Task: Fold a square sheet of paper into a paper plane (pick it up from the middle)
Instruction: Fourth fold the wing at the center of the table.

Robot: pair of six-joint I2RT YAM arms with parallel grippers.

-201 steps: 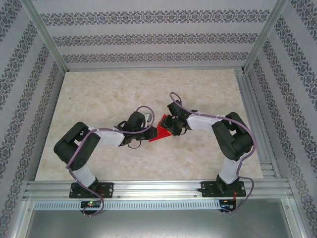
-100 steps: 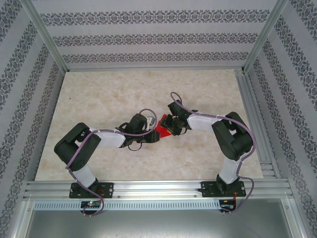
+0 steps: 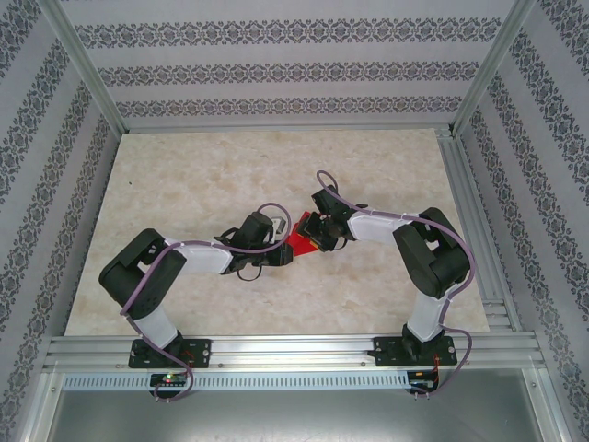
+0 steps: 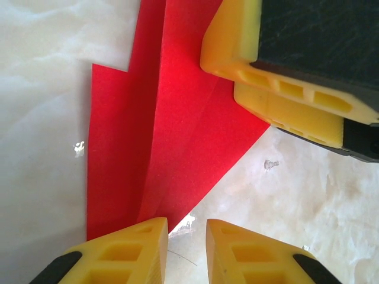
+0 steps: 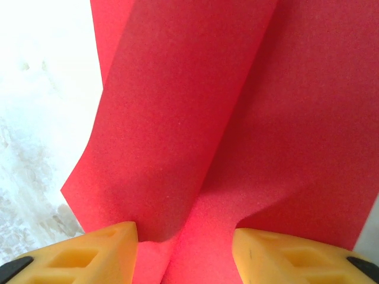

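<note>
Left hand (image 3: pixel 282 256) has shifted slightly over end of paper plane (image 3: pixel 296 245), covering a little red that lay bare a second ago. Jaws narrowly apart, bench (image 3: pixel 184 184) showing between, nothing clamped. Plane lies mid-bench, slightly toward near edge. Right hand (image 3: pixel 318 234) unmoved on other end, jaws half apart astride raised fold; pinching or not, cannot tell. Reads as both ends pinned, crease-pressing likely. No writing legible.

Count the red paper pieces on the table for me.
1: the plane, at the middle of the table, between the left gripper and right gripper. A scrap beneath them could be hidden.
</note>
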